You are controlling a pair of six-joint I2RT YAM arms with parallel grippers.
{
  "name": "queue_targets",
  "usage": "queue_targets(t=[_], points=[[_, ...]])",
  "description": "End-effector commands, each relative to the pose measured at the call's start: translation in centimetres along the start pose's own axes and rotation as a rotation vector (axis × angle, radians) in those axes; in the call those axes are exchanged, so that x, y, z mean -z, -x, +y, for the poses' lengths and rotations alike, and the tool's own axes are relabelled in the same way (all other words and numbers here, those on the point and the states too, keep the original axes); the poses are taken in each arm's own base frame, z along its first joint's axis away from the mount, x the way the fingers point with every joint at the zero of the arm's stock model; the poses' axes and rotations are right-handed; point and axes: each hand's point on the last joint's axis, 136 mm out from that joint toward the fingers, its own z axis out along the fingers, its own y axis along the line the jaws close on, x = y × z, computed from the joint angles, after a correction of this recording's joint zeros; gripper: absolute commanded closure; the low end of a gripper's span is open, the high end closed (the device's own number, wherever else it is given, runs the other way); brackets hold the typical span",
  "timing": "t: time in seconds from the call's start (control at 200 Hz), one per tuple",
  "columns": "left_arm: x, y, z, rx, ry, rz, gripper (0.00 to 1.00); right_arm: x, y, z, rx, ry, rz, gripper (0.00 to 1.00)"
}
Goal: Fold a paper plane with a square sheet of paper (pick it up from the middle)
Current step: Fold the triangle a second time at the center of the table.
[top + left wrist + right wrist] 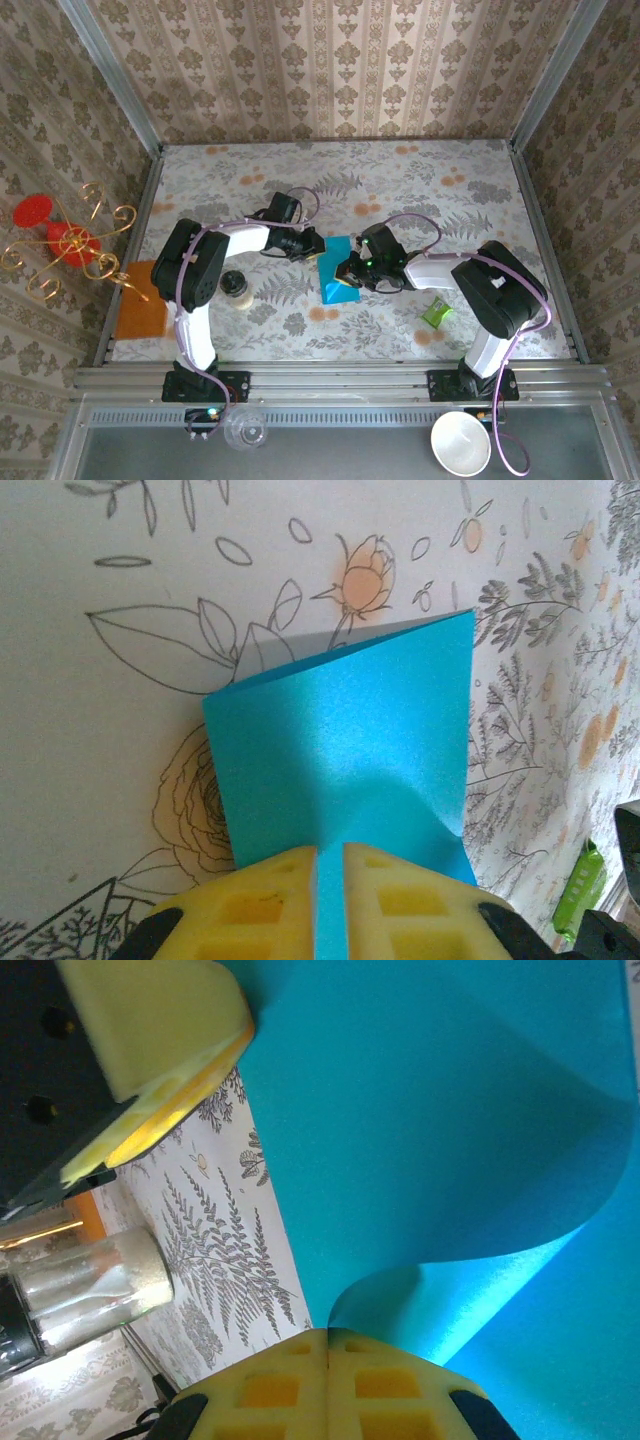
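Observation:
The square sheet of paper [335,290] is teal-blue and lies mid-table, partly folded over and lifted between my two grippers. My left gripper [318,247] reaches in from the left and is part open over the sheet's left side. In the left wrist view the folded sheet [340,730] shows through the narrow slit between that gripper's [331,848] yellow pads. My right gripper [347,270] comes from the right. Its pads [280,1390] are pressed together, pinching a curled-up edge of the sheet [430,1110] at the gripper's [328,1332] tip. The left gripper's yellow finger [150,1030] shows at the top left of the right wrist view.
A small lidded jar [234,285] stands left of the sheet. A green crumpled wrapper [437,313] lies to the right. An orange mat [140,300] sits at the table's left edge. A white bowl [460,443] and a clear cup [245,430] rest below the rail.

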Motion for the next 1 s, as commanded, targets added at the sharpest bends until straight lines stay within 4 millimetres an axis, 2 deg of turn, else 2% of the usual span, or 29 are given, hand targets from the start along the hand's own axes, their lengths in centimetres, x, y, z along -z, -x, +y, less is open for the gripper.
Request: queue_targets(t=[0.0,0.28,0.675,0.995], points=[[-0.7,-0.4,1.1,0.004,0.035,0.028,0.85,-0.5,0.3,0.2,-0.009,-0.008,-0.003,0.96],[-1.3,-1.2,2.3,0.025,0.070,0.047,0.89,-1.4,0.1,0.7,-0.023,0.025,0.029,0.96],[-1.2,-1.4,2.3,0.030,0.069,0.047,0.89,-1.9,0.8,0.0,-0.024,-0.001,0.000,0.96],[-1.4,-1.5,2.1,0.030,0.060,0.052,0.89,-1.9,0.9,0.3,-0.010,0.007,0.001,0.95]])
